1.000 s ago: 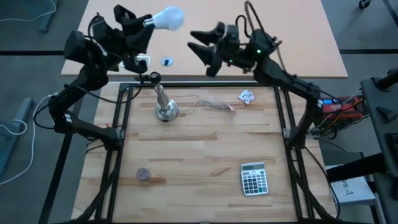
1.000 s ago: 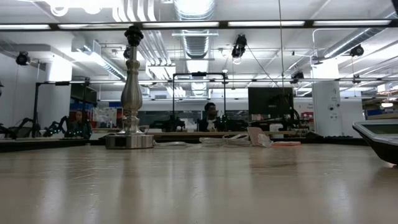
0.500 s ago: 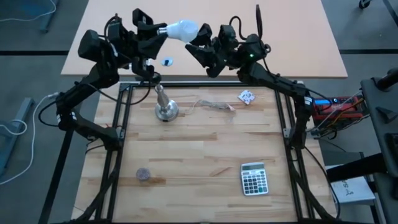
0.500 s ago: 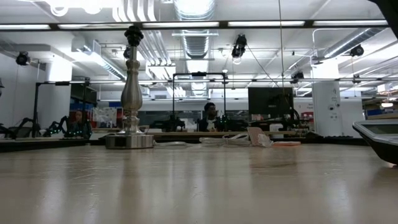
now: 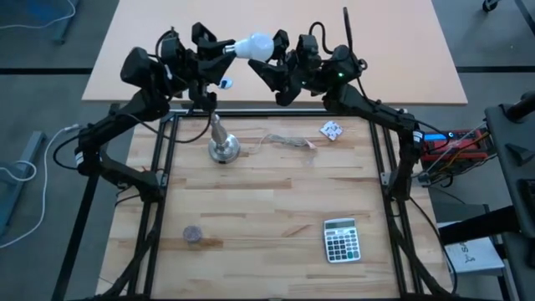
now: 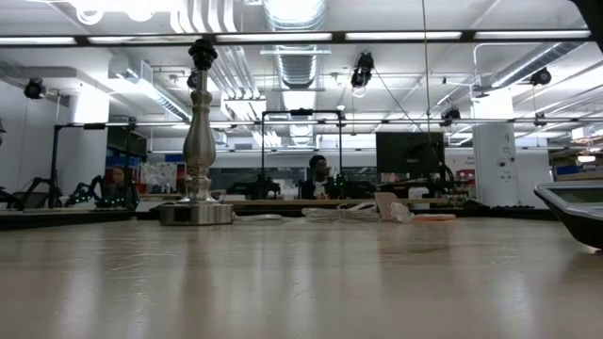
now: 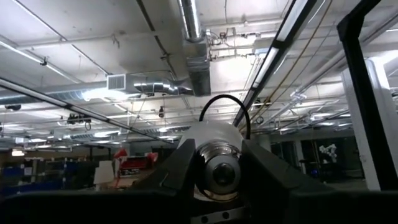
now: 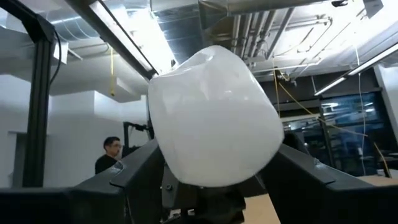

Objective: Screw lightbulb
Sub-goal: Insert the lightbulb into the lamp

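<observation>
The lightbulb [image 5: 257, 46], a white globe on a grey screw base, hangs high above the table's far edge with my left gripper [image 5: 221, 52] shut on it. Its globe [image 8: 214, 118] stands between the open fingers of my right gripper [image 5: 272, 55], which faces it from the right. The silver lamp stand [image 5: 221, 142] is upright on its round base [image 6: 196, 214] at the table's far left, below both grippers, and its dark socket [image 6: 202, 52] has nothing in it. My left gripper pinches the bulb's metal screw base [image 7: 221, 174] between its two fingers [image 7: 180, 168]. The fingers come from the table's left, slanting upward. The bulb is lifted clear, its globe pointing right. My right gripper's fingers [image 8: 298, 171] flank the globe; whether they touch it I cannot tell.
A calculator [image 5: 341, 240] lies near the table's front right, and a small dark disc [image 5: 193, 234] near the front left. A crumpled paper scrap [image 5: 332, 130] and a thin cable [image 5: 288, 140] lie at the far side. A person [image 6: 320, 174] sits in the room behind.
My left gripper has carried the bulb toward the table's right and a little down, rolling its wrist as it went. The globe now stands between my right gripper's fingers. My right gripper has tipped upward and stayed almost in place.
</observation>
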You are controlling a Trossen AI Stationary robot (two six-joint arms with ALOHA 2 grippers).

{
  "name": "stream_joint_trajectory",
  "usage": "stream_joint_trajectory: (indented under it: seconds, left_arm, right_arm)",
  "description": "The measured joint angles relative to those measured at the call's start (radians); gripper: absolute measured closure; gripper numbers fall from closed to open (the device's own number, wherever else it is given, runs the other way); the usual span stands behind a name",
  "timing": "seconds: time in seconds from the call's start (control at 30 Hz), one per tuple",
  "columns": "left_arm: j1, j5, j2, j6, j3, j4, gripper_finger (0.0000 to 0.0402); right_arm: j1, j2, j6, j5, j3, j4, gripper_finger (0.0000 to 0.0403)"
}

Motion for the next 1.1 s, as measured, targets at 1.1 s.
stream_joint_trajectory:
  seconds: [1.1]
  left_arm:
    - [0.003,0.011,-0.028,-0.091,-0.017,-0.205,0.0290]
  right_arm:
    - [-0.001,-0.003,-0.022,0.044,0.001,-0.046,0.0193]
